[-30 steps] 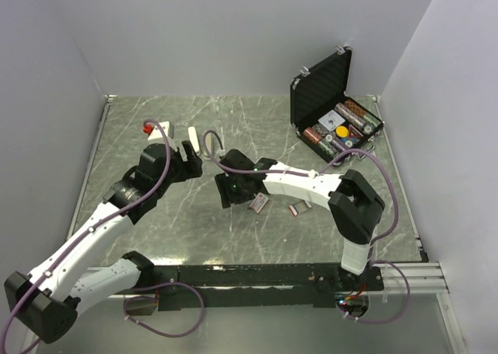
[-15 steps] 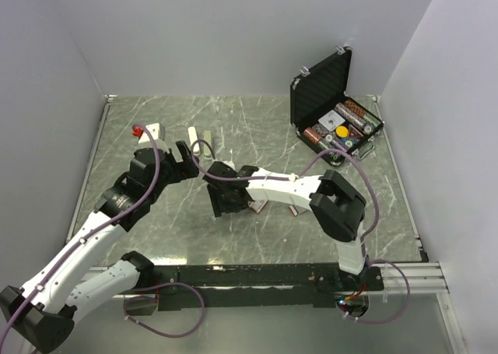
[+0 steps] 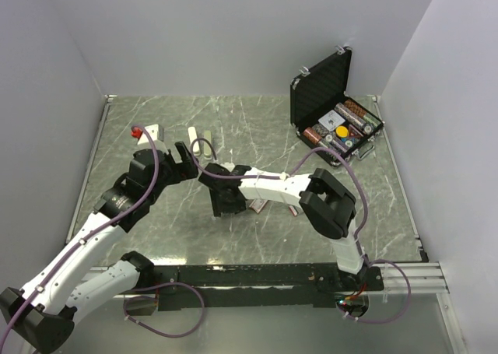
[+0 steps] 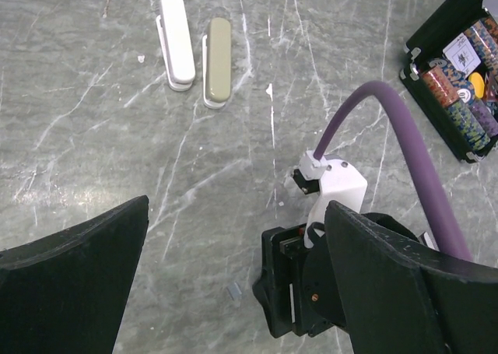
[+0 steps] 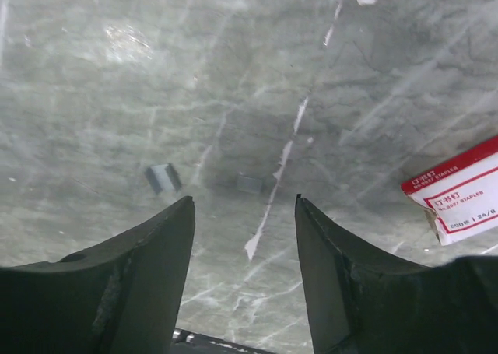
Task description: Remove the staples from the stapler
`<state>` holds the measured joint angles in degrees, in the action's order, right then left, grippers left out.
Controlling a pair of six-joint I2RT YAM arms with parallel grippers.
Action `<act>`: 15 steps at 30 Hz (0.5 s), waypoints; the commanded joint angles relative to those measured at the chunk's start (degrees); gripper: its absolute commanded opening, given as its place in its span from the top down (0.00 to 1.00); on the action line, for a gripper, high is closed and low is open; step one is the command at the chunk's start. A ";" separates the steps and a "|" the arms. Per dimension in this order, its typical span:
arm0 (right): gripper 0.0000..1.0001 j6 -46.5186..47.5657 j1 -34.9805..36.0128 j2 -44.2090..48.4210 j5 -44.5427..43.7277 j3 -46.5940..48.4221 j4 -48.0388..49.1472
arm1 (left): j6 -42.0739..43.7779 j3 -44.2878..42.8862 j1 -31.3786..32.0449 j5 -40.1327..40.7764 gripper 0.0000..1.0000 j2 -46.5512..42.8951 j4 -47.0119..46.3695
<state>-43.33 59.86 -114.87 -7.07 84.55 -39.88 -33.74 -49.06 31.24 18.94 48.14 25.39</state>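
The right arm folds from the near edge leftward across the surface (image 3: 264, 128). Its right pincer (image 5: 243, 214) points down at the marble, partly open and empty. The staples (image 5: 163, 177), a short grey strip, lie flat just beyond one fingertip; the long axis is too small to judge. A red-and-white box (image 5: 459, 202) lies to the other side. The left arm stretches forward, and the left pincer (image 4: 237, 214) gapes wide and holds nothing, to the left of the right wrist. Farther off, a white stapler (image 4: 177, 41) and an olive stapler (image 4: 218, 62) lie side by side, pointing away.
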 commanded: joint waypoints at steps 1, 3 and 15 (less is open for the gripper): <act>0.40 -0.26 0.26 -1.67 -0.31 2.99 -1.61 | -0.19 -0.07 0.22 -2.33 0.01 -0.33 -1.13; 0.40 -0.35 0.26 -1.85 -0.22 3.07 -1.69 | -0.19 -0.07 0.13 -2.41 0.01 -0.24 -1.22; 0.44 -0.70 0.09 -3.69 0.48 4.30 -3.10 | -0.28 0.01 0.22 -2.77 0.01 0.11 -1.31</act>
<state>-43.92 59.86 -116.11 -6.98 85.80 -40.95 -33.71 -48.97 31.20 18.26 48.25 25.39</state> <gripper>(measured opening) 0.563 0.993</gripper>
